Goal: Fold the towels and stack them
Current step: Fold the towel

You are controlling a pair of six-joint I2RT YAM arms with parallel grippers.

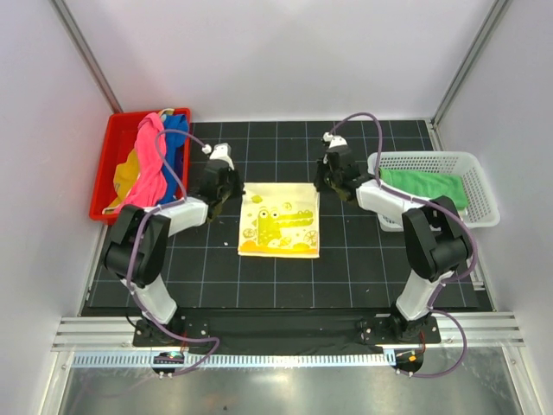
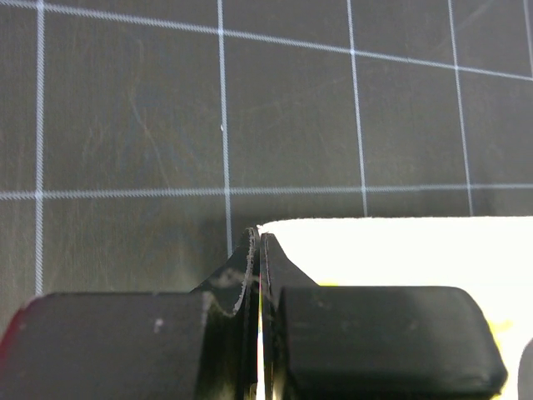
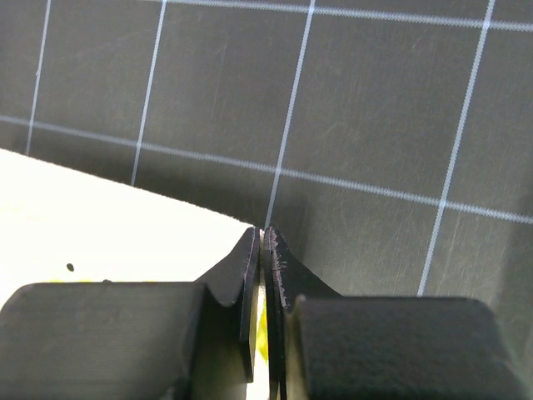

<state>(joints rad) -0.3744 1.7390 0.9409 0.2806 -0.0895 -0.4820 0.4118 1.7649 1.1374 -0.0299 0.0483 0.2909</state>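
Yellow towel (image 1: 279,220) corners sit pinched inside both jaws.

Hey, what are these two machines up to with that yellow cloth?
Two robot arms are working on folding towels. The left arm and the right arm each have their jaws pinched shut on a far corner of the yellow towel, which lies spread flat on the black mat, not yet folded. A heap of loose towels, pink, blue and yellow, sits in the red bin on the left. A green towel lies in the white basket on the right.
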